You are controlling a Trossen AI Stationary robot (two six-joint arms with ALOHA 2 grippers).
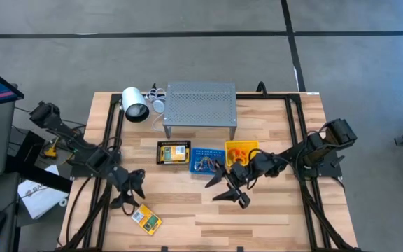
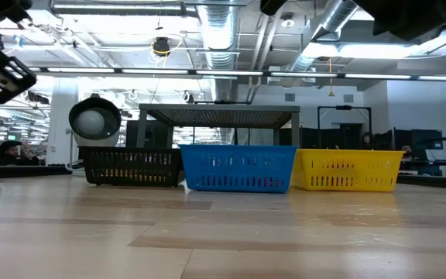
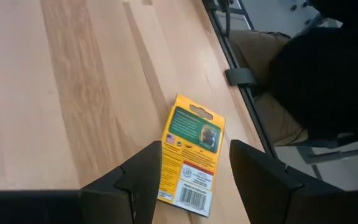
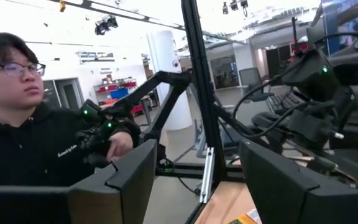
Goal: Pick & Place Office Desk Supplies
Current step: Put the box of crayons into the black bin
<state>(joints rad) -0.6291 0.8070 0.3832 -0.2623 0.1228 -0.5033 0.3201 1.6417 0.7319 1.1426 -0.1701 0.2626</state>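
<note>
Nearest the front edge of the desk, we are seeing one flat yellow-and-green pack lying alone on the bare wood. The left pincer is hovering just above it with its fingers spread and nothing between them; in the left wrist view the pack is showing between the two dark fingers. To the right, the right pincer is hanging open and empty near the baskets. Farther back we are counting three baskets in a row: a black basket holding another yellow-and-green pack, a blue basket holding small loose items we cannot tell apart, and a yellow basket holding orange pieces. Behind them are standing one grey perforated shelf and one white cylindrical lamp. Beyond the desk, a person in a dark top is sitting.
</note>
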